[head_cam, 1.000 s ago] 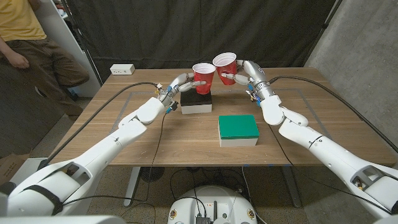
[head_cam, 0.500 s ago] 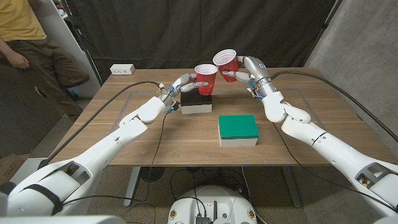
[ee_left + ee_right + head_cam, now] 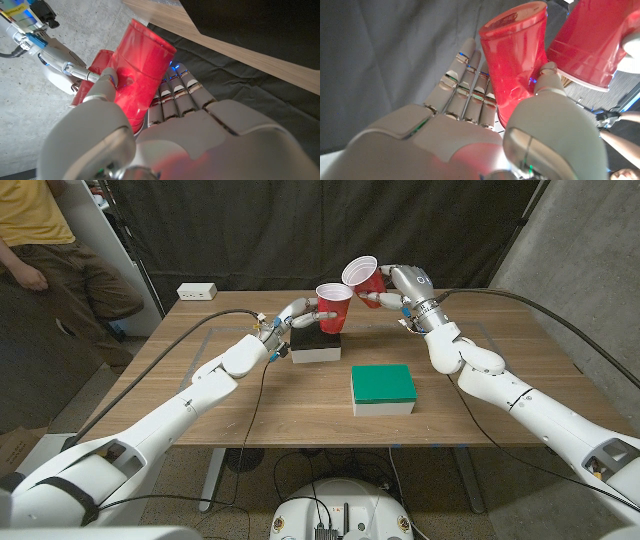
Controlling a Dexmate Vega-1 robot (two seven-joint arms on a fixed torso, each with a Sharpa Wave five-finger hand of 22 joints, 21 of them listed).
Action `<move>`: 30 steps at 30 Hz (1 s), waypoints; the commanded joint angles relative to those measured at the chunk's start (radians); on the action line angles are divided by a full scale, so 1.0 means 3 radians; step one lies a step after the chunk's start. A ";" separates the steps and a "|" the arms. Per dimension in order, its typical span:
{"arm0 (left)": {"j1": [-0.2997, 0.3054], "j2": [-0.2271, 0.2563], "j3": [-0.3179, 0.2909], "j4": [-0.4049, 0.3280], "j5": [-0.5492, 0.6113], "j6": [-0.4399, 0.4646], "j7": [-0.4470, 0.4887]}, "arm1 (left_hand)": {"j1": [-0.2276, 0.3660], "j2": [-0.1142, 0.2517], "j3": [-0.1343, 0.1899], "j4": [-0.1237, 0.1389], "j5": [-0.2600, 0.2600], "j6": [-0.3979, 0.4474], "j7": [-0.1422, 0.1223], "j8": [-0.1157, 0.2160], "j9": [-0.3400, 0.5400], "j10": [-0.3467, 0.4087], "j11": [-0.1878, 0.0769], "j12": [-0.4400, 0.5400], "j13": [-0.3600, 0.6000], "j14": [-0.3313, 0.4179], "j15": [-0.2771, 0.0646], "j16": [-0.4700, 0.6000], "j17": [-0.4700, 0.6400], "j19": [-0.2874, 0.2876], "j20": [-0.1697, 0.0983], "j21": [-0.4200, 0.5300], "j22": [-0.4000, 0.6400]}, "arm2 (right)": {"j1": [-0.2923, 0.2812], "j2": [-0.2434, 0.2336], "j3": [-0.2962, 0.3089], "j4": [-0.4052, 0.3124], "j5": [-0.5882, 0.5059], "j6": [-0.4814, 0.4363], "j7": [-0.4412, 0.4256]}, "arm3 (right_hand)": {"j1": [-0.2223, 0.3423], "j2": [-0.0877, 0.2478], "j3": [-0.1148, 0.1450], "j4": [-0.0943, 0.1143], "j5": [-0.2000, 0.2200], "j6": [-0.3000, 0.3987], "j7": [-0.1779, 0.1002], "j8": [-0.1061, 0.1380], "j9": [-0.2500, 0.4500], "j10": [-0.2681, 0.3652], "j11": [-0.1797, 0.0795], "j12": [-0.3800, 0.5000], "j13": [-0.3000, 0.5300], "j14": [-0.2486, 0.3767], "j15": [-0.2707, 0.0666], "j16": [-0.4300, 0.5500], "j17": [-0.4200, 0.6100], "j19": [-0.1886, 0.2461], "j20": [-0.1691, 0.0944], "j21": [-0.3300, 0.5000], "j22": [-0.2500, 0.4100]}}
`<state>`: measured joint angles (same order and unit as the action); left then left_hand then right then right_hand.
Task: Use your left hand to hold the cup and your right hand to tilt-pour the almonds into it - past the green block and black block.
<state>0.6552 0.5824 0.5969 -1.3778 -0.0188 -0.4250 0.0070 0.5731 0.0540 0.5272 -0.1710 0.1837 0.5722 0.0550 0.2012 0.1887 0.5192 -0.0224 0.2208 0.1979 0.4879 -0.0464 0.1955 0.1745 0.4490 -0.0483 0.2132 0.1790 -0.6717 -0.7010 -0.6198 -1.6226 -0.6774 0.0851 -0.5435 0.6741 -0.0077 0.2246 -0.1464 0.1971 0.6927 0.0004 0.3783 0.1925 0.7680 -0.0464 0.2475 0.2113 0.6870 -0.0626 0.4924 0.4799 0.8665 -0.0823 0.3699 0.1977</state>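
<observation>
Above the black block, right hand grips tilted cup, mouth toward left hand's upright cup.

Both cups, the upright one and the tilted one, are glossy red plastic with ribbed walls. Table: wood-grain top, matt. Green block: smooth matt top, white sides. Hand shells: smooth grey plastic, satin sheen. Backdrop: black cloth.

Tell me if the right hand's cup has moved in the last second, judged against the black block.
Yes. The right hand has tipped its red cup further, mouth leaning toward the left hand's cup above the black block, which stayed put. The cup also rose slightly.
</observation>
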 commanded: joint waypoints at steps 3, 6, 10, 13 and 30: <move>0.0053 0.0026 -0.0030 -0.0105 0.0014 0.0020 0.0024 | 0.0036 -0.0001 0.0011 0.0006 0.0025 0.0040 0.0000 0.0012 0.0009 0.0031 -0.0003 -0.0003 0.0006 0.0038 -0.0194 -0.0008 0.0008 0.0035 -0.0047 0.0004 0.0006 | 0.0106 -0.0123 -0.0108 -0.0111 -0.0514 -0.0212 -0.0043 | 0.0060 0.0021 0.0007 -0.0003 -0.0001 0.0025 -0.0039 0.0016 0.0008 0.0025 -0.0030 -0.0015 0.0020 0.0041 -0.0286 0.0008 0.0011 0.0026 -0.0030 0.0028 0.0008; 0.0064 0.0032 -0.0036 -0.0120 0.0011 0.0025 0.0024 | 0.0037 -0.0001 0.0012 0.0006 0.0025 0.0041 -0.0002 0.0011 0.0009 0.0032 -0.0003 -0.0004 0.0006 0.0037 -0.0193 -0.0009 0.0008 0.0035 -0.0047 0.0004 0.0006 | 0.0148 -0.0148 -0.0153 -0.0119 -0.0664 -0.0255 -0.0047 | 0.0064 0.0020 0.0009 -0.0005 0.0000 0.0026 -0.0051 0.0015 0.0008 0.0023 -0.0046 -0.0019 0.0020 0.0041 -0.0294 0.0001 0.0009 0.0026 -0.0036 0.0030 0.0009; 0.0074 0.0035 -0.0043 -0.0129 -0.0005 0.0010 0.0014 | 0.0036 0.0001 0.0013 0.0007 0.0025 0.0041 -0.0004 0.0009 0.0009 0.0034 -0.0010 -0.0005 0.0006 0.0040 -0.0196 -0.0009 0.0008 0.0035 -0.0046 0.0003 0.0006 | 0.0177 -0.0180 -0.0197 -0.0159 -0.0838 -0.0316 -0.0059 | 0.0074 0.0022 0.0015 -0.0009 0.0002 0.0023 -0.0067 0.0012 0.0007 0.0016 -0.0053 -0.0025 0.0020 0.0041 -0.0307 -0.0007 0.0006 0.0027 -0.0044 0.0032 0.0009; 0.0076 0.0035 -0.0047 -0.0134 -0.0001 0.0008 0.0018 | 0.0036 0.0002 0.0014 0.0007 0.0025 0.0046 0.0001 0.0010 0.0009 0.0036 -0.0012 -0.0005 0.0006 0.0042 -0.0195 -0.0009 0.0008 0.0037 -0.0046 0.0003 0.0006 | 0.0186 -0.0198 -0.0213 -0.0190 -0.0930 -0.0353 -0.0075 | 0.0081 0.0020 0.0018 -0.0011 0.0003 0.0019 -0.0085 0.0010 0.0007 0.0022 -0.0076 -0.0026 0.0021 0.0044 -0.0312 -0.0013 0.0003 0.0026 -0.0053 0.0034 0.0009; 0.0126 0.0006 -0.0080 -0.0095 -0.0014 -0.0116 0.0082 | 0.0037 0.0007 0.0019 0.0008 0.0025 0.0054 -0.0002 0.0006 0.0009 0.0046 -0.0016 -0.0008 0.0007 0.0055 -0.0197 -0.0009 0.0008 0.0044 -0.0048 0.0003 0.0006 | 0.0250 -0.0317 -0.0294 -0.0372 -0.1499 -0.0581 -0.0078 | 0.0116 0.0029 0.0041 -0.0020 0.0012 0.0019 -0.0151 0.0006 0.0010 0.0020 -0.0099 -0.0042 0.0022 0.0044 -0.0384 -0.0052 -0.0011 0.0027 -0.0098 0.0045 0.0009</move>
<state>0.6815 0.5903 0.5804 -1.4127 -0.0190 -0.4328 0.0186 0.5731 0.0539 0.5270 -0.1711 0.1837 0.5782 0.0560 0.2011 0.1886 0.5240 -0.0245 0.2208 0.1977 0.4954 -0.0464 0.1955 0.1745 0.4544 -0.0428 0.2132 0.1790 -0.6130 -0.7717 -0.6912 -1.6989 -1.0155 -0.0458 -0.5714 0.6939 0.0015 0.2287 -0.1507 0.1971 0.6981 -0.0337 0.3774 0.1920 0.7732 -0.0736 0.2359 0.2165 0.6940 -0.0696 0.4840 0.4773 0.8698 -0.1040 0.3776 0.1977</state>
